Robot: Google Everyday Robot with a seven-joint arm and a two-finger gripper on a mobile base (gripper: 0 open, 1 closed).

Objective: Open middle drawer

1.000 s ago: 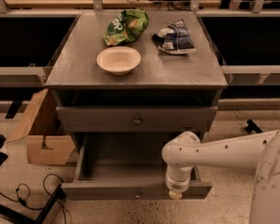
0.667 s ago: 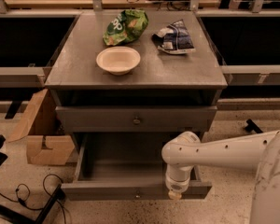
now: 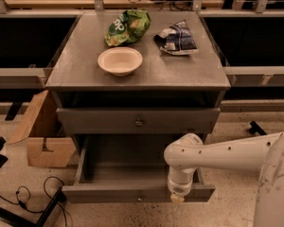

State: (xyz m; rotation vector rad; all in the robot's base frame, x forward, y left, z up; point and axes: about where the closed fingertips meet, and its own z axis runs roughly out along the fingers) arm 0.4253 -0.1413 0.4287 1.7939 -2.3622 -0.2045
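Observation:
The grey cabinet (image 3: pixel 85 74) has a closed drawer front with a small round knob (image 3: pixel 138 122) under its top. Below it the middle drawer (image 3: pixel 128 162) is pulled far out and shows a bare grey box interior. Its front (image 3: pixel 109 193) is near the floor, with a small central knob (image 3: pixel 139 198). My white arm (image 3: pixel 227 150) reaches in from the right. My gripper (image 3: pixel 177 196) points down at the right part of the open drawer's front edge, right of its knob. Anything below the open drawer is hidden.
On the cabinet top are a white bowl (image 3: pixel 119 60), a green chip bag (image 3: pixel 128 26) and a dark blue snack bag (image 3: pixel 176 38). An open cardboard box (image 3: pixel 42 141) stands left of the cabinet. Black cables (image 3: pixel 33 195) lie on the floor at lower left.

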